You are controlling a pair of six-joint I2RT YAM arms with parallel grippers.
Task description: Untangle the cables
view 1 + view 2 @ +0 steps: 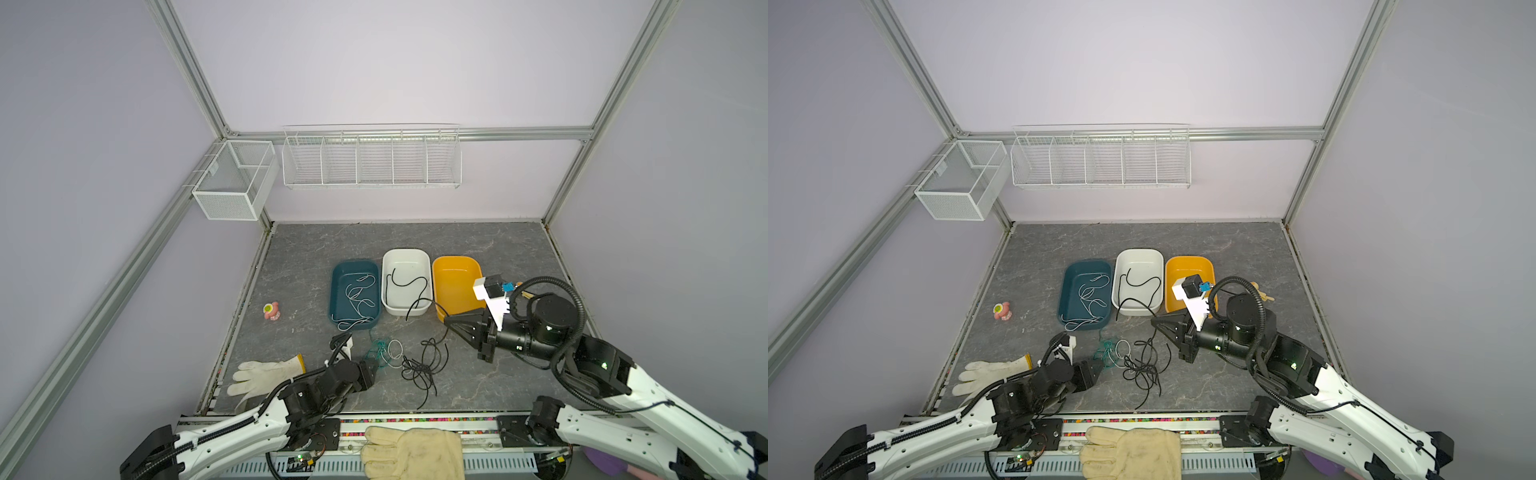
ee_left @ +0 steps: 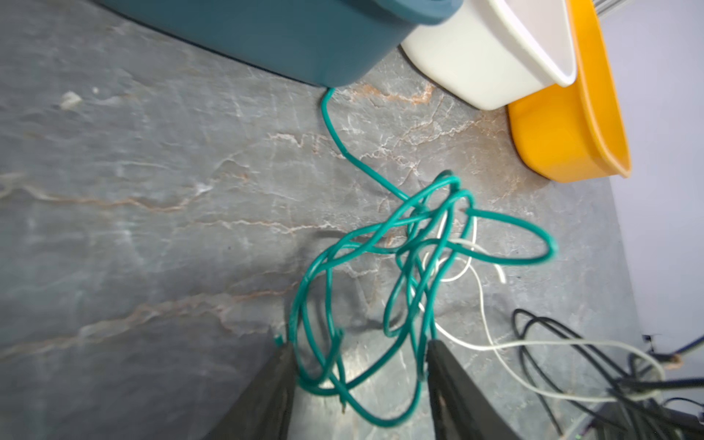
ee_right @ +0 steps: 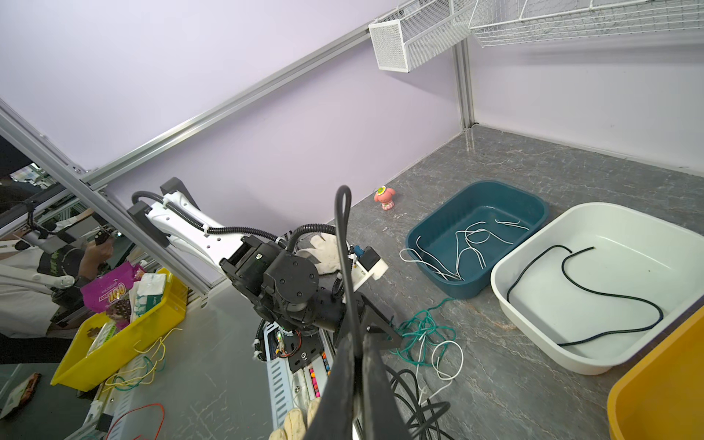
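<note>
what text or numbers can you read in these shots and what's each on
"100": on the purple packet in the yellow bin, right wrist view; smaller print beside it too blurred to read.
white pack beside it: print too small to read.
No other legible text.

Glossy plastic white tub (image 1: 397, 309), matt stone-look tabletop (image 1: 498, 257), smooth-sheathed green cable (image 2: 453, 184)

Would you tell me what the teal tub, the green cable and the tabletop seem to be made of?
The teal tub looks like moulded plastic: smooth, glossy walls, rounded corners. The green cable is probably wire in a shiny plastic sheath, since it holds springy loops. The tabletop looks like grey stone with pale and rust veins, though it may be a printed laminate.
</note>
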